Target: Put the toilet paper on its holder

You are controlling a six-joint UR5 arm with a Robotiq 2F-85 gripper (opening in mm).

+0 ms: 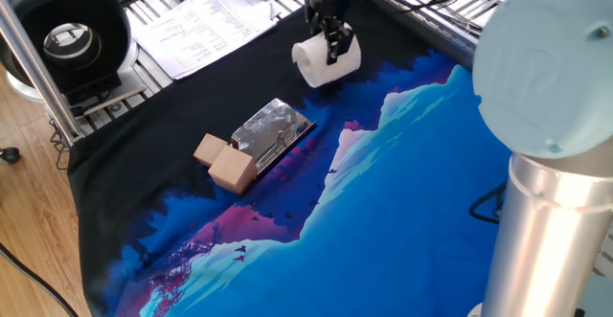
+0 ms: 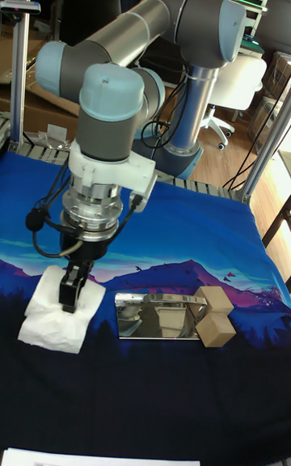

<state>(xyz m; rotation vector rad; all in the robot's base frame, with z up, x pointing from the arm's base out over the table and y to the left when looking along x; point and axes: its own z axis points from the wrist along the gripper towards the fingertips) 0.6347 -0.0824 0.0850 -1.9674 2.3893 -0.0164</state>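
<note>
The toilet paper (image 1: pixel 325 60) is a small white roll, tilted and lifted a little off the cloth at the back of the table. My gripper (image 1: pixel 332 39) is shut on the toilet paper from above, the fingers against its round side. In the tall fixed view the toilet paper (image 2: pixel 52 320) hangs under the gripper (image 2: pixel 73 292), left of the holder. The holder (image 1: pixel 271 132) is a shiny silver plate lying flat on the cloth, with two tan wooden cubes (image 1: pixel 225 162) at its near-left end. The holder (image 2: pixel 158 316) sits apart from the roll.
A blue and black printed cloth (image 1: pixel 402 192) covers the table. White printed paper sheets (image 1: pixel 201 20) lie at the back left. A black round spool (image 1: pixel 62 30) stands at the far left beside a metal post (image 1: pixel 29 58). The arm's grey base (image 1: pixel 551 154) fills the right side.
</note>
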